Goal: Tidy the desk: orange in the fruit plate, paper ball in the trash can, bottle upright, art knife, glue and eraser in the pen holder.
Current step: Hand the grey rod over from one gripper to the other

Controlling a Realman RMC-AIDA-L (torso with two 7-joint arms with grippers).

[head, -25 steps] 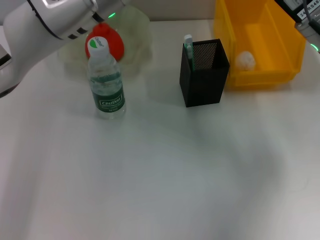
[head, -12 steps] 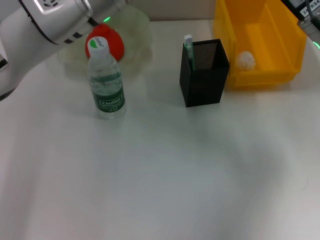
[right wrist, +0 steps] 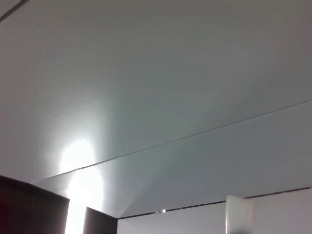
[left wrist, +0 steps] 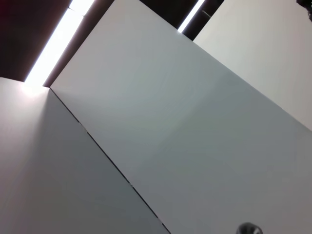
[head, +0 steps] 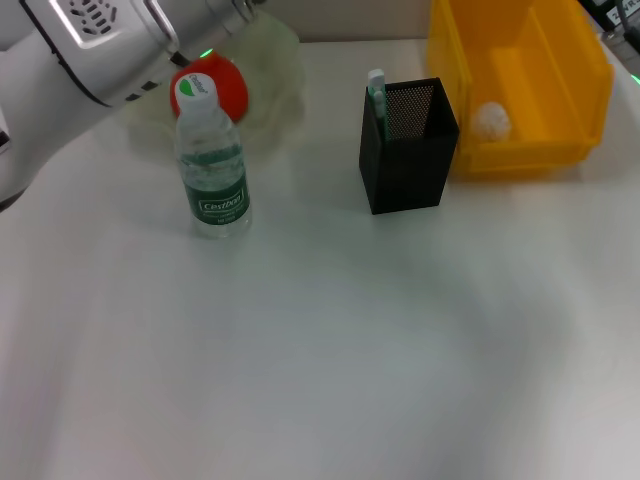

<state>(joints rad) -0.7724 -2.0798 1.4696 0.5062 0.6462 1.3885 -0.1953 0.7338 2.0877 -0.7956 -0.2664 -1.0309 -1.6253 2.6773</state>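
The near part of the desk (head: 320, 380) carries none of the task's things, so nothing is left lying loose there. Farther back the bottle (head: 211, 165) stands upright on its base, cap up. Level with it the pen holder (head: 407, 145) has a green-and-white item poking above its rim; whether the art knife, glue and eraser are all inside cannot be told. Behind the bottle the orange (head: 215, 85) sits in the fruit plate (head: 275, 60), and the paper ball (head: 490, 120) lies in the trash can (head: 520, 85). By this showing the tidying looks finished or nearly so. The left arm (head: 90, 50) crosses the far left corner; neither end effector is in view, so their state cannot be told
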